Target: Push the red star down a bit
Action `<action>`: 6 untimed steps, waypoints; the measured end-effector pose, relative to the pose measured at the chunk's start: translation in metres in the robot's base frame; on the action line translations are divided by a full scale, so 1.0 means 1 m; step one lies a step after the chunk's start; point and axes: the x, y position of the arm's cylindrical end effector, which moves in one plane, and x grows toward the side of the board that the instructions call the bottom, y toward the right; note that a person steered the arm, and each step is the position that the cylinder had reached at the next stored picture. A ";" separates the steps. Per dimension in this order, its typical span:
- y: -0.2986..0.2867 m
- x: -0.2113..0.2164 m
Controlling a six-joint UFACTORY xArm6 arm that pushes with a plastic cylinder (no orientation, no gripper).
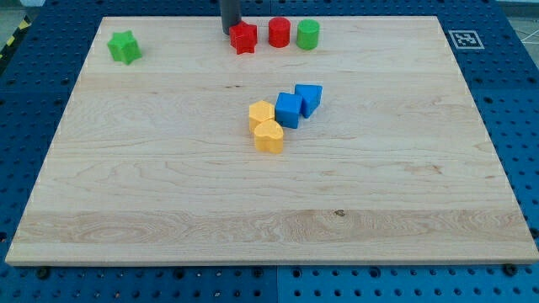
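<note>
The red star [243,39] lies near the top edge of the wooden board [168,210], a little left of centre. My tip [229,32] comes down from the view's top and sits against the star's upper left side, touching it or nearly so. A red cylinder [280,32] stands just right of the star, and a green cylinder [307,34] stands right of that.
A green star [124,47] lies at the top left. Near the middle sit a blue cube [288,109], a blue wedge-like block [309,98], a yellow hexagonal block [262,114] and a yellow heart [269,135], clustered together.
</note>
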 end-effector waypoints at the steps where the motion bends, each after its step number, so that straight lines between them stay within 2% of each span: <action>1: -0.002 0.008; 3: -0.018 0.079; 4: -0.018 0.071; 6: -0.004 -0.033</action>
